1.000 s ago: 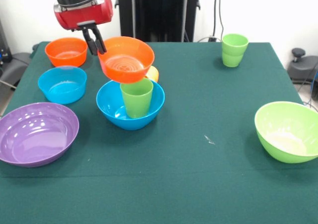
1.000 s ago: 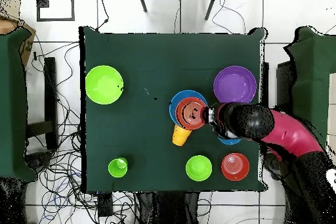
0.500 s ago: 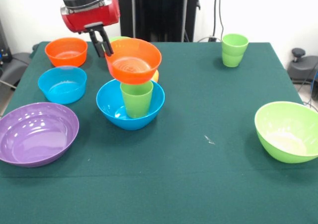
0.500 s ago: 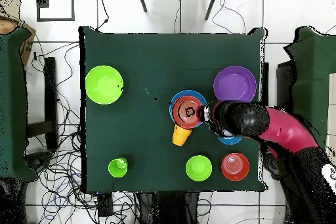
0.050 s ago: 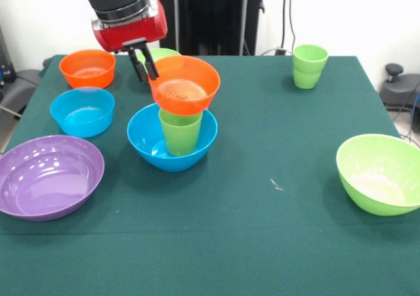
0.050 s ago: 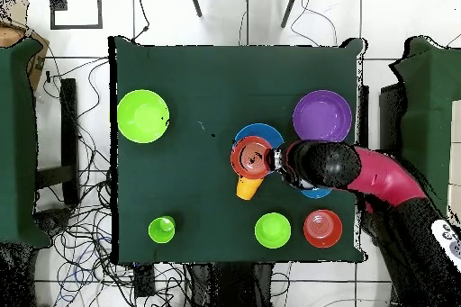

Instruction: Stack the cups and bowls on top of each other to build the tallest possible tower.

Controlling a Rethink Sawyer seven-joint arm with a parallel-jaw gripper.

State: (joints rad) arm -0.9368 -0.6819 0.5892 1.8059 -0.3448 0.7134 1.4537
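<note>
At the middle of the surface [image 5: 262,243] we see the tower [image 5: 176,122]: a blue bowl [image 5: 147,142] with a green cup [image 5: 180,132] standing upright inside it, and an orange bowl [image 5: 186,84] over the cup's mouth. That orange bowl is tilted and sits off-centre on the cup; from the front view we cannot tell whether it rests on the cup's rim or hangs just above it. The pincer [image 5: 144,63] is clenched on the orange bowl's rim, on the side toward the other orange bowl [image 5: 87,67], and the red and black arm [image 5: 125,10] comes down to it from above.

In the overhead view the held orange bowl [image 6: 251,157] covers part of the blue bowl [image 6: 261,130], and a yellow cup [image 6: 247,186] lies on its side just beside the stack (the front view hides it behind the tower).

Outward from there, in the front view, a light blue bowl [image 5: 82,111] sits near the blue one, with a purple bowl [image 5: 47,176] nearer the camera. A lime green bowl's rim [image 5: 161,52] shows behind the pincer. Well apart stand a pair of nested green cups [image 5: 309,65] at the far corner and a large lime green bowl [image 5: 380,173] at the picture's right edge.
</note>
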